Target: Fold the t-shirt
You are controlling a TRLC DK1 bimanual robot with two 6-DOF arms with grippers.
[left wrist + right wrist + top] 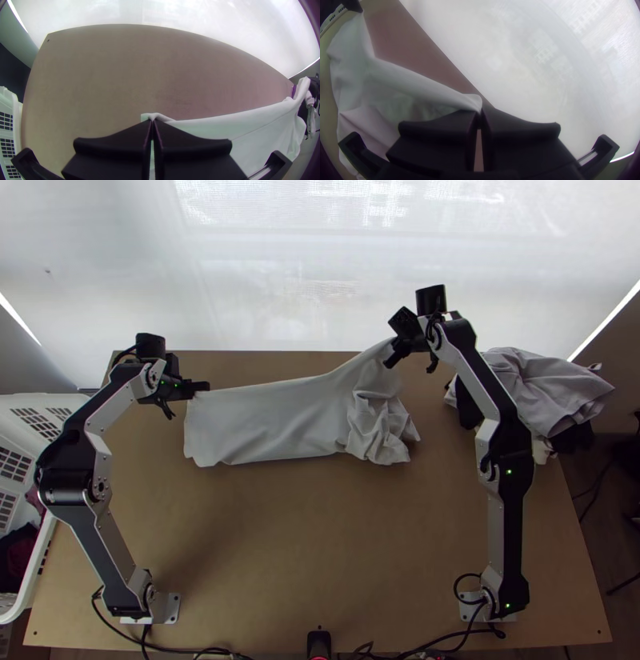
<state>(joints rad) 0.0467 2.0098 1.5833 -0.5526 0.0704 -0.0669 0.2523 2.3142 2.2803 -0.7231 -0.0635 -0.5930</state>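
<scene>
A pale T-shirt (276, 420) stretches across the far half of a wooden counter (320, 540), crumpled toward its right end, as the left hand (206, 386) pinches one corner and the right hand (390, 363) grips a raised bit of the other end. Heaped clothes (544, 388) lie at right, a white basket (42, 572) at left.

- T-shirt (276, 416): on the table (320, 540), toward the far edge, between left gripper (205, 388) and right gripper (393, 354).
- Bunched part: at the t-shirt's right end.
- Clothes pile (544, 384): right of the t-shirt, at the table's far right corner.
- Basket (18, 436): left of the table, garments (16, 556) inside.
- Blind (320, 276): behind the table.
</scene>
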